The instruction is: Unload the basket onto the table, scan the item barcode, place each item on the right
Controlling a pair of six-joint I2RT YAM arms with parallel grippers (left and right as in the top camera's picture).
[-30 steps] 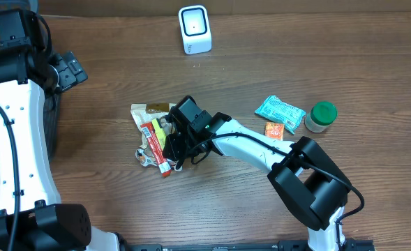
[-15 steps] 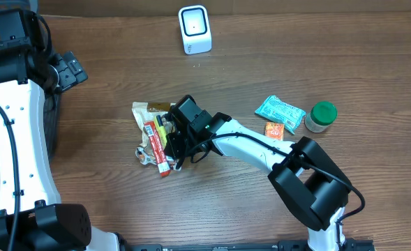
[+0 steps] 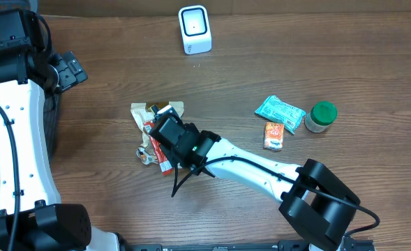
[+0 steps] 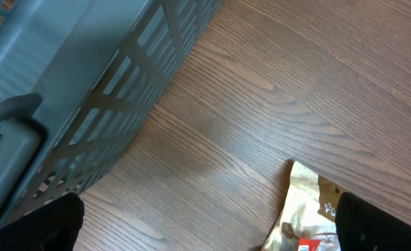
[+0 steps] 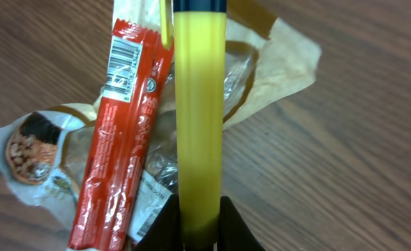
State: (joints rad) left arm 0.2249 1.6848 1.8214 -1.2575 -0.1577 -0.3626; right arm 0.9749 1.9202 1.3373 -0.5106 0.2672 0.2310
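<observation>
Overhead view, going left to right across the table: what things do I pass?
snack pile → scanner → teal packet → green-lidded jar. The orange packet overlaps the teal one's span, so it is omitted.

Left arm (image 3: 13,132) stands upright at far left. Left gripper (image 3: 71,70) points inward, fingers (image 4: 38,226) spread wide, nothing between them. Right arm (image 3: 254,164) stretched low toward the left. Right gripper (image 5: 199,222) clamped tight on a yellow highlighter pen (image 5: 199,104).
</observation>
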